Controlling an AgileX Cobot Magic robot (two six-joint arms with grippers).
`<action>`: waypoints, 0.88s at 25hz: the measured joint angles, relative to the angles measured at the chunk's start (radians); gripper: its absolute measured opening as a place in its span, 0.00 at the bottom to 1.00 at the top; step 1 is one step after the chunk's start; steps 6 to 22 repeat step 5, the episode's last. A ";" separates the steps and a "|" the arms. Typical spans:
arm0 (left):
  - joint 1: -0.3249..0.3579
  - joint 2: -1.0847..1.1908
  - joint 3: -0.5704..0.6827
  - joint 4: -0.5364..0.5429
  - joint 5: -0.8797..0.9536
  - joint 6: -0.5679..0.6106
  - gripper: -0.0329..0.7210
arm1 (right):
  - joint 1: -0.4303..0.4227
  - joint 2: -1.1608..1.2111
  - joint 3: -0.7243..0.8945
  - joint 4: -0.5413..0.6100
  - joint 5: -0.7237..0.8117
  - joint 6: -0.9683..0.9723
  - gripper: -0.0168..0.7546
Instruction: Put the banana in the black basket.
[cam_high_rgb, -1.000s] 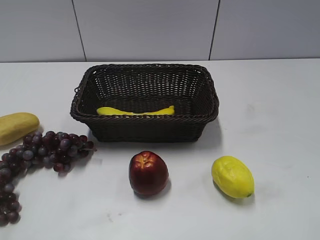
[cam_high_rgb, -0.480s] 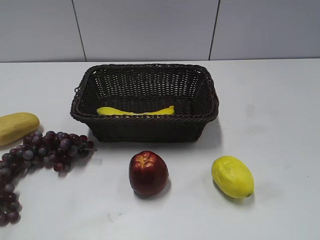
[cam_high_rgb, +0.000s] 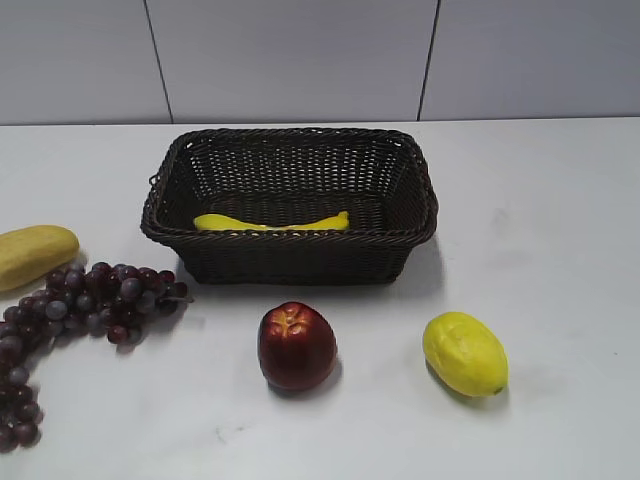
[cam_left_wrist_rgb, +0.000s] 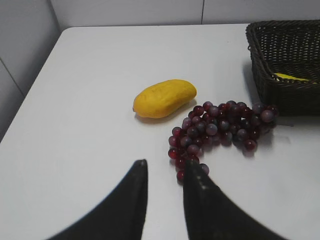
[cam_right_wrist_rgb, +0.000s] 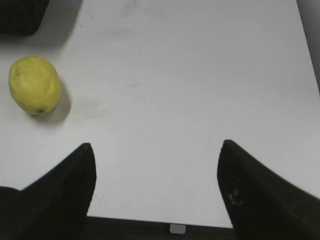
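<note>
The banana (cam_high_rgb: 270, 222) lies lengthwise inside the black basket (cam_high_rgb: 290, 258), against its near wall. A sliver of the banana (cam_left_wrist_rgb: 290, 77) shows over the basket wall (cam_left_wrist_rgb: 285, 95) in the left wrist view. My left gripper (cam_left_wrist_rgb: 165, 167) hovers over bare table near the grapes, its fingers a narrow gap apart with nothing between them. My right gripper (cam_right_wrist_rgb: 157, 150) is wide open and empty above the table's front edge, right of the lemon. Neither gripper shows in the exterior view.
A dark red grape bunch (cam_high_rgb: 90, 300) and a pale yellow oblong fruit (cam_high_rgb: 32, 253) lie left of the basket; both also show in the left wrist view (cam_left_wrist_rgb: 220, 127) (cam_left_wrist_rgb: 164, 98). A red apple (cam_high_rgb: 297, 345) and a lemon (cam_high_rgb: 465, 353) sit in front.
</note>
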 joint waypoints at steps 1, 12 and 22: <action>0.000 0.000 0.000 0.000 0.000 0.000 0.36 | 0.000 -0.022 0.000 0.000 0.000 0.000 0.76; 0.000 0.000 0.000 0.000 0.000 0.000 0.36 | 0.000 -0.098 0.000 0.000 0.003 0.000 0.76; 0.000 0.000 0.000 0.000 0.000 0.000 0.36 | 0.000 -0.098 0.000 0.000 0.003 0.000 0.76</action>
